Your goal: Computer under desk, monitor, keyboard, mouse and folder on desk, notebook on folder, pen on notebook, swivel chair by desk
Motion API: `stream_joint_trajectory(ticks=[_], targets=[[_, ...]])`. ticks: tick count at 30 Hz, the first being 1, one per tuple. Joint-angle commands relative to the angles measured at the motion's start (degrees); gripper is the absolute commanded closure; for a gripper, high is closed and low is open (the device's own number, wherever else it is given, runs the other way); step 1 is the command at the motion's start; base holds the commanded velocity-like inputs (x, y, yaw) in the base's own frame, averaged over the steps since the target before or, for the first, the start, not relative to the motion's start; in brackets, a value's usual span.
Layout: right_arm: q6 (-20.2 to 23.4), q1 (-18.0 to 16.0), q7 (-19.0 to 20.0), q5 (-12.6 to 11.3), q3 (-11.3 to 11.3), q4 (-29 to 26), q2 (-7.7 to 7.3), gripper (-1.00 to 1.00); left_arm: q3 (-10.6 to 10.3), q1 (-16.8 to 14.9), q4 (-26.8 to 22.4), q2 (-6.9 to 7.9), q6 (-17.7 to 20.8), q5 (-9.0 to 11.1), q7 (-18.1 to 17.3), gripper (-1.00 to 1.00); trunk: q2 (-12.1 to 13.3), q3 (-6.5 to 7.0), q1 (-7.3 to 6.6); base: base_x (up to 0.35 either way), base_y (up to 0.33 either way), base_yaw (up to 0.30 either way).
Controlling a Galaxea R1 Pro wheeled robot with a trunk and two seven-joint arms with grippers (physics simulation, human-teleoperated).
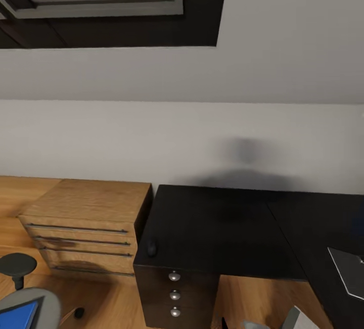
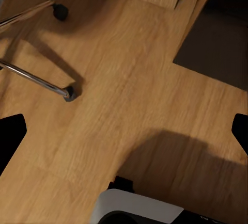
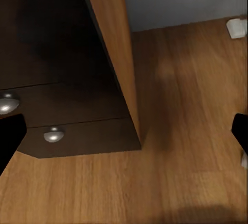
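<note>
Head view: black table (image 1: 217,228) ahead, small dark mouse (image 1: 151,247) at its near-left edge, swivel chair (image 1: 25,306) lower left; both hands' fingers (image 2: 11,136) (image 3: 10,131) spread wide, empty.

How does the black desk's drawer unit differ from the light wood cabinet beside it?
The drawer unit is black with three small round silver knobs, while the light wood cabinet has long thin bar handles across its drawer fronts. The drawer unit sits under the desk top; the cabinet stands alone to its left and looks a little lower and wider. Both stand on the wood floor against the wall and have stacked drawers, all shut.
</note>
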Motion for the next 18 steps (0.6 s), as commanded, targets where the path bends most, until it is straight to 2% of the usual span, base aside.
stream_joint_trajectory(ticks=[1, 4, 16, 18], targets=[[-0.2, -0.1, 0.3, -0.6, 0.3, 0.1, 0.02, -1.00, 0.0, 0.0, -0.1, -0.01, -0.1, 0.5, 0.0, -1.00, -0.1, -0.08, 0.02, 0.000, 0.000, -0.269], [-0.2, -0.1, 0.3, -0.6, 0.3, 0.1, 0.02, -1.00, 0.0, 0.0, -0.1, -0.01, -0.1, 0.5, 0.0, -1.00, -0.1, -0.08, 0.02, 0.000, 0.000, -0.217], [-0.2, -0.1, 0.3, -0.6, 0.3, 0.1, 0.14, -1.00, 0.0, 0.0, -0.1, -0.01, -0.1, 0.6, 0.0, -1.00, -0.1, -0.08, 0.02, 0.000, 0.000, -0.014], [-0.2, -0.1, 0.3, -0.7, 0.3, 0.1, 0.06, -1.00, 0.0, 0.0, -0.1, -0.01, -0.1, 0.6, 0.0, -1.00, -0.1, -0.08, 0.02, 0.000, 0.000, -0.237]])
